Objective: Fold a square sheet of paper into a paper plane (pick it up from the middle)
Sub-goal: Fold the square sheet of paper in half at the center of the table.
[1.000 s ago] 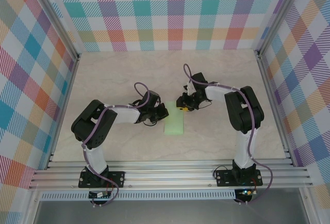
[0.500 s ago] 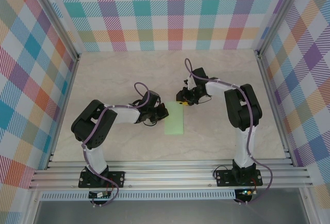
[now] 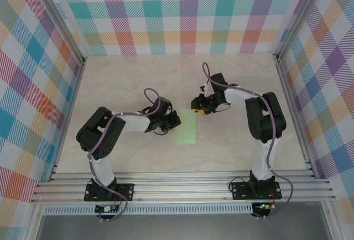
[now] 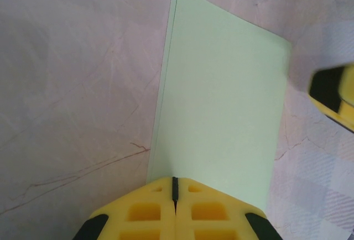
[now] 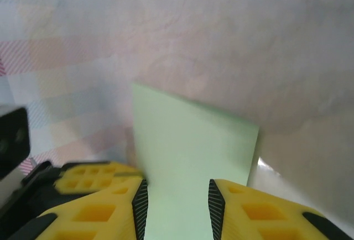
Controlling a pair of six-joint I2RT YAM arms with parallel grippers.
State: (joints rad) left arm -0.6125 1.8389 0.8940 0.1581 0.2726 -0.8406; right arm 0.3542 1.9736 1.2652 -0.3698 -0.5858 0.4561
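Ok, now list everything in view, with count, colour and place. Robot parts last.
sheet of paper: one, pale green, folded to a rectangle, flat at the table's middle
table: one, beige marbled, under everything
walls: three, multicolour plaid, left, far and right sides
rails: several, silver metal, near edge and corner posts
left arm: one, black and white with a purple cable, left of the sheet
right arm: one, same colours, right of the sheet
left fingers: two, yellow and black, closed together, tips at the sheet's left edge
right fingers: two, yellow and black, apart, at the sheet's far right corner
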